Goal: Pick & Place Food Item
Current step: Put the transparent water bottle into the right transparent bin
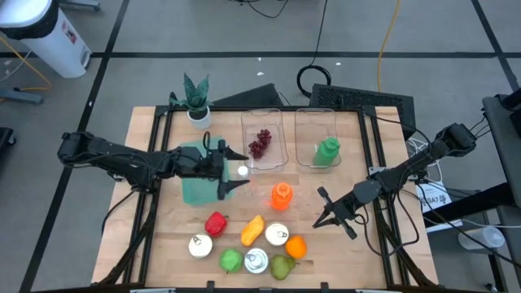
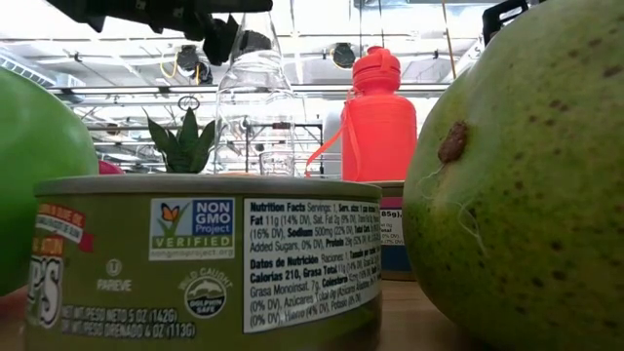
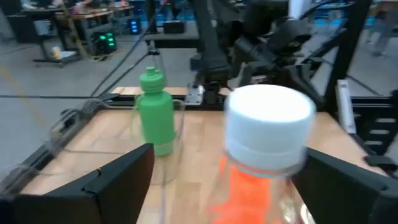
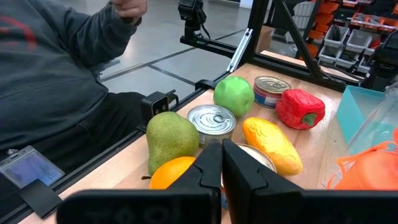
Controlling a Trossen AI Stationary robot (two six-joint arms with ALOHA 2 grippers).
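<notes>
From above, my left pincer (image 1: 237, 172) reaches in from the left, level over the table (image 1: 146, 122), fingers spread wide around a clear bottle's white cap (image 1: 242, 171). My right pincer (image 1: 319, 195) waits low on the right side, shut. One clear bin (image 1: 264, 138) holds grapes (image 1: 260, 143); the other bin (image 1: 316, 134) holds a green bottle (image 1: 328, 152).

At table height, a can (image 2: 200, 258) and pear (image 2: 526, 175) fill the front (an orange bottle (image 2: 378, 112) stands behind).

My left wrist sees the cap (image 3: 268, 124) between both fingers (image 3: 93, 186), untouched.

My right wrist sees the food cluster: pear (image 4: 170, 138), orange (image 4: 168, 172), can (image 4: 211, 122), apple (image 4: 233, 95).
</notes>
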